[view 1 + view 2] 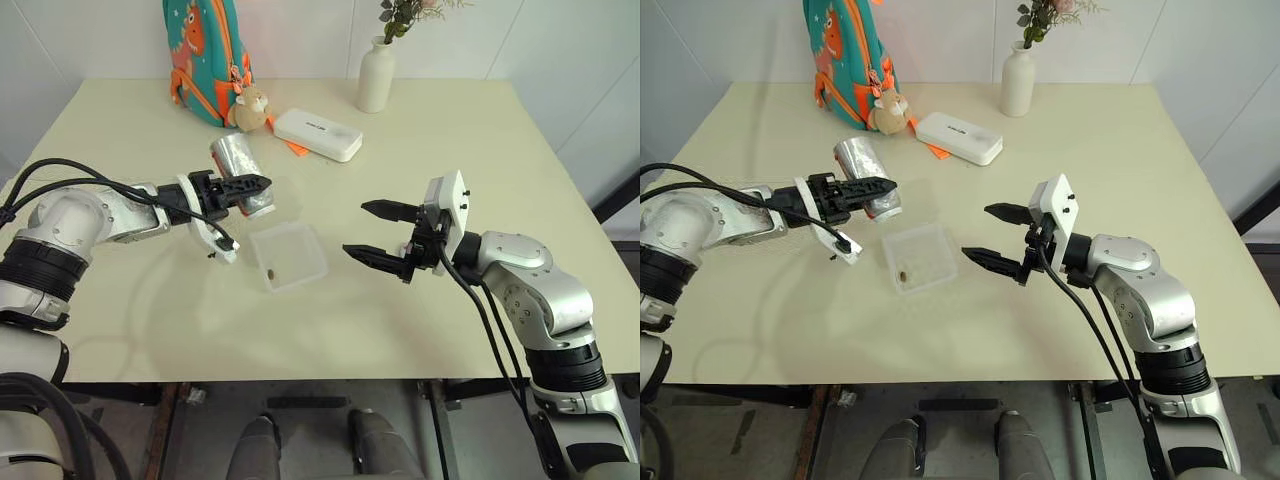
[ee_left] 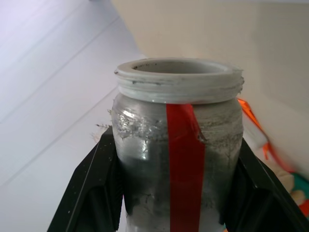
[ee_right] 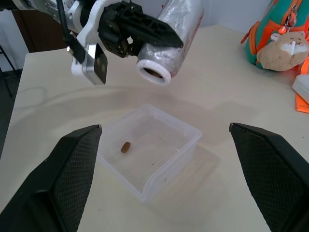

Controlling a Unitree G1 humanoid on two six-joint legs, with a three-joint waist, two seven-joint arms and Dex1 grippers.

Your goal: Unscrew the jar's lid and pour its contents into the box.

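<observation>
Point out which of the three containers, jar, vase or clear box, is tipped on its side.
The jar: the left gripper holds it tilted over, open mouth toward the clear box. The vase stands upright; the box sits flat on the table.

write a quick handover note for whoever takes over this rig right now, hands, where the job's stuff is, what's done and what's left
Left hand: shut on the jar, held tipped over above the table, open mouth aimed toward the box.
Right hand: open, holding nothing, hovering to the right of the box.
Lid: off the jar; I cannot see where it is.
Contents: one small brown pellet lying inside the box.
Done: lid unscrewed, pellet poured into the box.
Left: probably just set the jar down upright; check that nothing is left inside, since its walls are cloudy.
</observation>
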